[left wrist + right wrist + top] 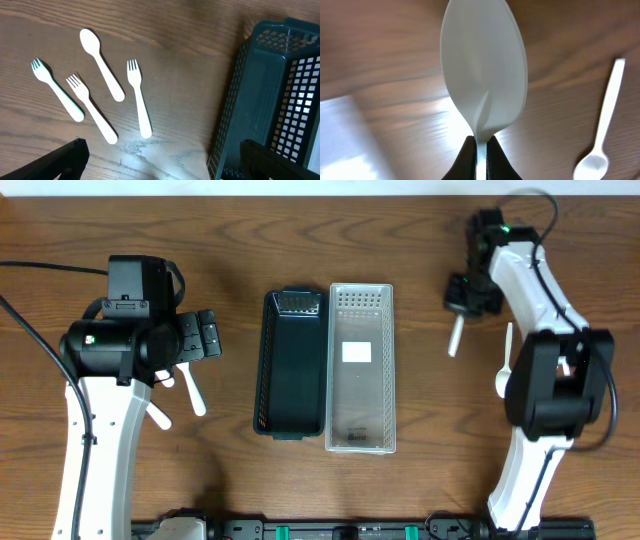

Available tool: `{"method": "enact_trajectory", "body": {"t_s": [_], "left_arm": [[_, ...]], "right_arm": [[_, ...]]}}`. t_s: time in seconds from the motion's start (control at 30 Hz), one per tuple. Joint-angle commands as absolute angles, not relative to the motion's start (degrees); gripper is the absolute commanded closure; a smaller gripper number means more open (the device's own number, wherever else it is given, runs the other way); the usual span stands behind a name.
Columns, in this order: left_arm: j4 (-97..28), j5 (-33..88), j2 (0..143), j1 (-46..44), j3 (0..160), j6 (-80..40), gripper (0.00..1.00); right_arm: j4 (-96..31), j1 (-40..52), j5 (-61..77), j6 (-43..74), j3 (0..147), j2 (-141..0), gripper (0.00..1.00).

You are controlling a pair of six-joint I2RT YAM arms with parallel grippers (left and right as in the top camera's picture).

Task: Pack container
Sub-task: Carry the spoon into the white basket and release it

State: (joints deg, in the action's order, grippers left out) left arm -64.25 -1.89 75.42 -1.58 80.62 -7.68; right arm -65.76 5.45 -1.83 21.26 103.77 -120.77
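My right gripper (463,298) is shut on the handle of a white plastic spoon (455,337) and holds it above the table, right of the clear container (391,370). In the right wrist view the held spoon (484,65) fills the frame, its bowl beyond the shut fingers (480,150). My left gripper (160,162) is open and empty, above bare wood between the cutlery and the dark green basket (250,95). Three white forks (138,97) (91,107) (55,89) and a white spoon (102,65) lie on the table at the left. The dark green basket (266,370) stands beside the clear container.
A second white spoon (505,365) lies on the table by the right arm; it also shows in the right wrist view (605,130). The clear container holds a small white label (356,352). The two containers touch side by side at the table's middle.
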Motion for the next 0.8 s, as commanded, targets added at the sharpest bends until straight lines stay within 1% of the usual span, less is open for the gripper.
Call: {"method": "enact_trajectory", "body": {"t_s": [0.0, 0.17, 0.37, 0.57, 0.7, 0.77], "left_arm": [[-64.45, -2.22, 75.57, -1.3, 81.43, -7.75, 0.02], [-64.45, -2.22, 75.57, -1.3, 81.43, -7.75, 0.02], [-64.47, -2.22, 75.57, -1.3, 81.43, -7.73, 0.02], [-64.47, -2.22, 75.57, -1.3, 81.43, -7.75, 0.02], [-64.47, -2.22, 75.57, -1.3, 81.43, -7.75, 0.02], [-64.45, -2.22, 75.57, -1.3, 81.43, -7.75, 0.02]], "right_arm": [[-66.06, 12.01, -0.01, 25.98, 106.56, -111.74, 0.99], [-66.94, 21.3, 0.34, 33.32, 106.45, -109.75, 0.99], [-67.05, 29.12, -0.67, 38.24, 103.2, -112.99, 0.99], [-66.74, 32.01, -0.6, 39.81, 99.11, -118.08, 0.99], [-66.41, 32.86, -0.6, 39.05, 97.67, -120.88, 0.96], [-66.37, 32.88, -0.69, 38.85, 97.67, -121.16, 0.93]]}}
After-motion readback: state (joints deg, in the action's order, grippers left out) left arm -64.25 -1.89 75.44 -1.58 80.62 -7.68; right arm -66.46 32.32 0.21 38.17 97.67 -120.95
